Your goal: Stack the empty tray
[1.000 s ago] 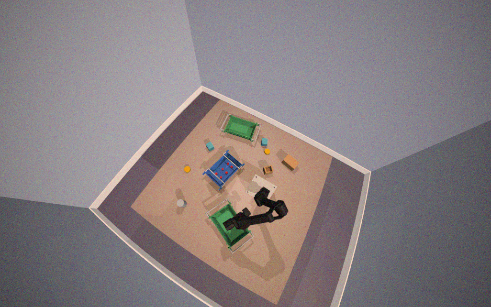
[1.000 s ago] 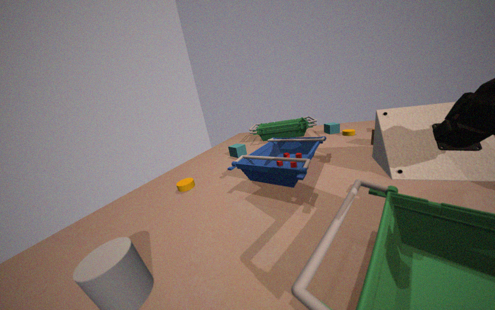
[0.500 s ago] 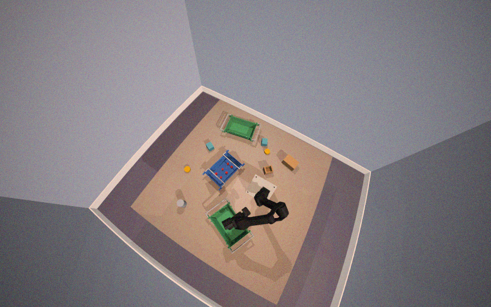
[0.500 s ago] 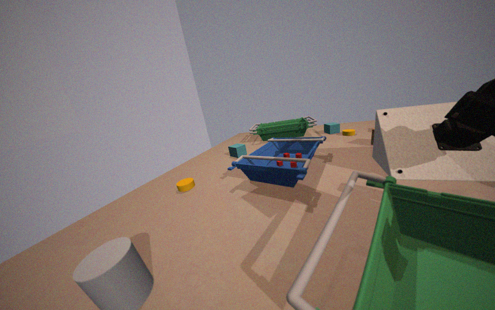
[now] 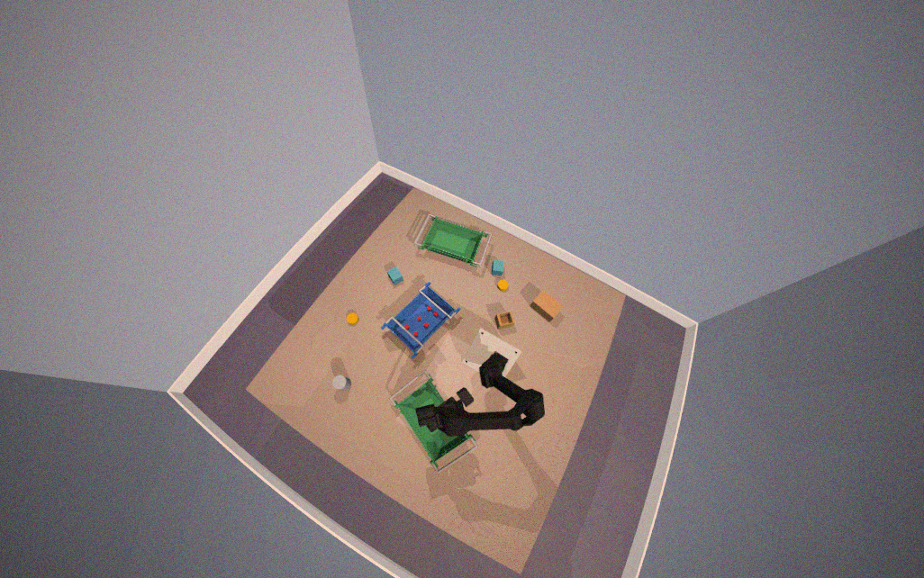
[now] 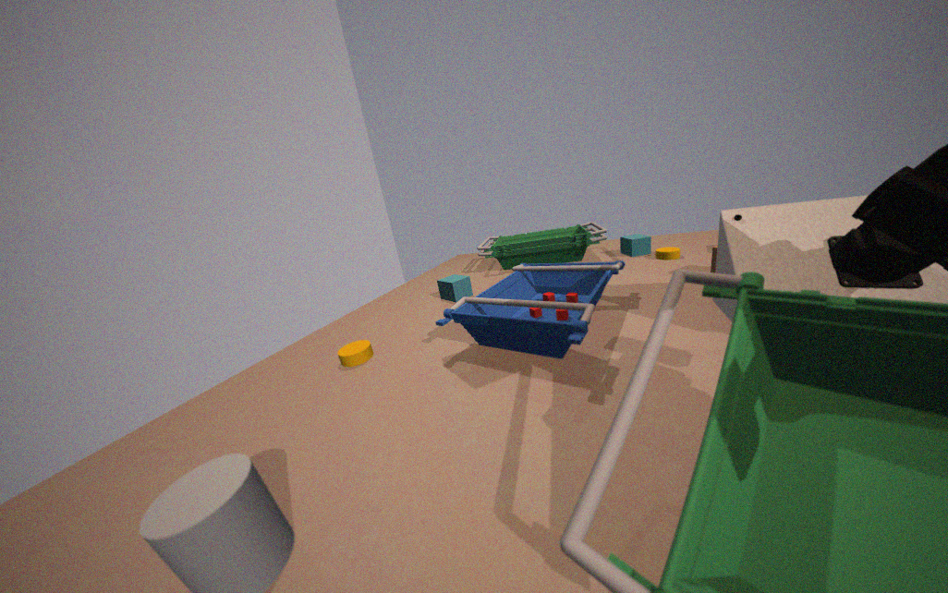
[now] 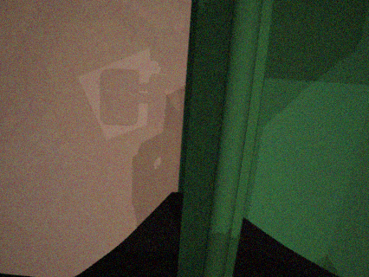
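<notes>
The blue loaded tray (image 5: 425,315) (image 6: 516,335) stands on the table with several small red blocks inside. Its two grey bars lie across its top, one near each end; the nearer bar (image 5: 405,333) (image 6: 524,302) shows clearly. The empty green tray (image 5: 429,390) (image 6: 873,447) (image 7: 249,130) is held raised off the table, a short way from the blue tray, its bars swung out over its ends. My gripper (image 5: 441,414) (image 7: 190,204) is shut on its long side wall. The tips are hidden in the top view. I cannot tell if it hangs quite level.
Another green tray (image 5: 455,239) (image 6: 541,251) stands beyond the blue one. Teal cubes (image 5: 394,275) (image 5: 498,266), yellow discs (image 5: 352,318) (image 5: 502,284), a grey cylinder (image 5: 339,382) (image 6: 216,517), an orange block (image 5: 546,304) and a small brown box (image 5: 503,320) stand around.
</notes>
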Tool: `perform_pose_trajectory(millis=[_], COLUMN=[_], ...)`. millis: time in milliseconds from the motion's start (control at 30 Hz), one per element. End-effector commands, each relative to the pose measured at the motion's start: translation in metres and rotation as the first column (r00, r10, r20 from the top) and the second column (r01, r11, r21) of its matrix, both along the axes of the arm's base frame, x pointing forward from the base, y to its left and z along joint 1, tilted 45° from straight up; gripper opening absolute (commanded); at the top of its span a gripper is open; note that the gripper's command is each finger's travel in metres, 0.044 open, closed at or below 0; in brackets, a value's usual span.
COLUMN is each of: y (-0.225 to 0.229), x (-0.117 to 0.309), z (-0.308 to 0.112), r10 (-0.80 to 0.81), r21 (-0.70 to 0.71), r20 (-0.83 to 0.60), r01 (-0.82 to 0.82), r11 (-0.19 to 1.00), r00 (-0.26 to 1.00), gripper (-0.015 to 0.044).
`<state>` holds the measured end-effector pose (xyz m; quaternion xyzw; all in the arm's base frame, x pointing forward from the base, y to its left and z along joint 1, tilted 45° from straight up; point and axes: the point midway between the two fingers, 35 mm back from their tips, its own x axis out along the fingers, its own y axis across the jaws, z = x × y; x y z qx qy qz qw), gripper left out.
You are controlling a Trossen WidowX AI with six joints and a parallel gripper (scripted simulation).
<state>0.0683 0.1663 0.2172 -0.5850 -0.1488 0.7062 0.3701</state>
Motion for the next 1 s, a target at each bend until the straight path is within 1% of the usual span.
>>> perform_pose_trajectory(millis=[0,300,767,967], y=[-0.008,-0.01,-0.003,-0.002], x=[-0.002,-0.002,0.008,0.009], z=[0.013,0.022,0.074,0.076], r10=[0.0,-0.001,-0.001,-0.001], r21=[0.019,0.022,0.023,0.024], r20=[0.004,0.004,0.006,0.006], r01=[-0.001,0.001,0.001,0.001], r11=[1.0,1.0,1.0,1.0], r00=[1.0,1.0,1.0,1.0], gripper=[0.0,0.0,0.0,0.0])
